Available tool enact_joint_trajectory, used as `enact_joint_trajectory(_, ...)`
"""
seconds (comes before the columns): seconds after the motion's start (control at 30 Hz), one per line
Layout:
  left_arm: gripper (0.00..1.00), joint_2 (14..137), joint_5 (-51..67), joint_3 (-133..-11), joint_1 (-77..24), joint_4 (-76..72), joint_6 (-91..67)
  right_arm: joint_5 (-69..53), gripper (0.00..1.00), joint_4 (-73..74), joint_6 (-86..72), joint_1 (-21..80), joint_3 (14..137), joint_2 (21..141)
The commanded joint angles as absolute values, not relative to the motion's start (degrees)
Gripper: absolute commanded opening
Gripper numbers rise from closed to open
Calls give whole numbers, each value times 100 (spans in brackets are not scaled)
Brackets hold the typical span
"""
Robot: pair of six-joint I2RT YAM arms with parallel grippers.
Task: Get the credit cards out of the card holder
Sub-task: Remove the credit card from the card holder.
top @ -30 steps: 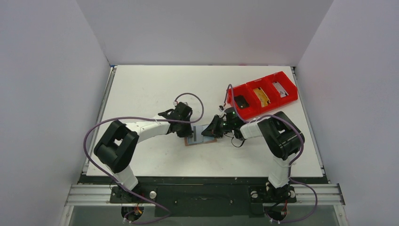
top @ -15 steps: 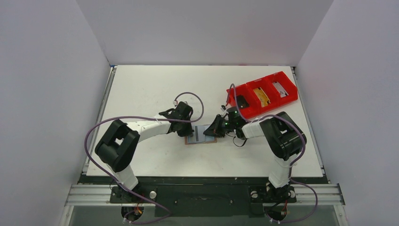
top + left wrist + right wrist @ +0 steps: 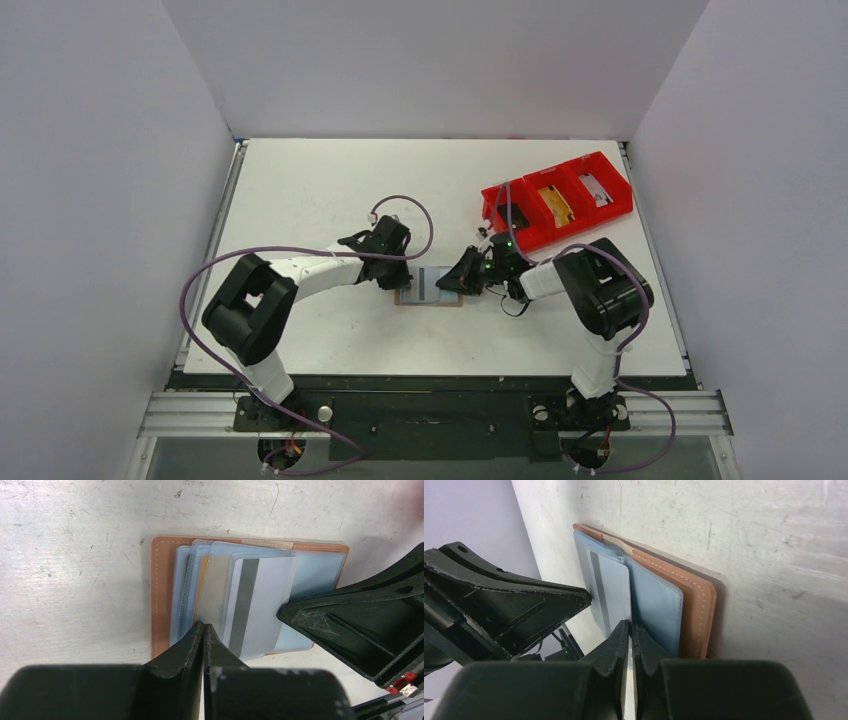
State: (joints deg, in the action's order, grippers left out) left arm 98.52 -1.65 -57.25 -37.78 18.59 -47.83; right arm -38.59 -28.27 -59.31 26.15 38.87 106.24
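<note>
Tan card holder open, left end effector pressed together, right end effector pinching card.

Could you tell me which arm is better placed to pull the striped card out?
Probably right: the right gripper is shut on the edge of the striped card, while the left gripper rests on the card holder.

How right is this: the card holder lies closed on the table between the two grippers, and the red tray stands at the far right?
One thing is wrong. The card holder lies open, not closed; the left wrist view shows its pale sleeves fanned out. The rest is right.
</note>
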Motion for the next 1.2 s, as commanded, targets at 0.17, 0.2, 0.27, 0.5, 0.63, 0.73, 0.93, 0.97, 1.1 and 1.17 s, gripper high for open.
enact_joint_trajectory(0.17,0,10142,-555,-5550,-3742,2366,-4669,-3886,3,-3680,-6307,2436,3740,10675)
enact_joint_trajectory(0.2,0,10149,-550,-5554,-3744,2365,-4668,-3894,6,-3686,-6309,2435,3738,10673)
enact_joint_trajectory(0.27,0,10155,-539,-5552,-3744,2361,-4673,-3885,9,-3686,-6313,2435,3730,10671)
enact_joint_trajectory(0.5,0,10169,-510,-5567,-3748,2347,-4671,-3894,9,-3682,-6313,2447,3762,10692)
enact_joint_trajectory(0.63,0,10182,-505,-5583,-3752,2350,-4671,-3910,9,-3648,-6300,2488,3811,10702)
enact_joint_trajectory(0.73,0,10195,-494,-5595,-3751,2351,-4675,-3934,11,-3545,-6248,2536,3901,10744)
enact_joint_trajectory(0.93,0,10194,-492,-5607,-3753,2355,-4659,-3849,14,-3253,-6104,2635,4053,10826)
enact_joint_trajectory(0.97,0,10195,-486,-5603,-3753,2355,-4658,-3838,14,-3239,-6093,2645,4066,10825)
enact_joint_trajectory(1.1,0,10187,-484,-5605,-3753,2354,-4660,-3828,8,-3220,-6089,2670,4086,10812)
enact_joint_trajectory(1.17,0,10196,-490,-5601,-3753,2358,-4658,-3813,0,-3200,-6076,2666,4064,10788)
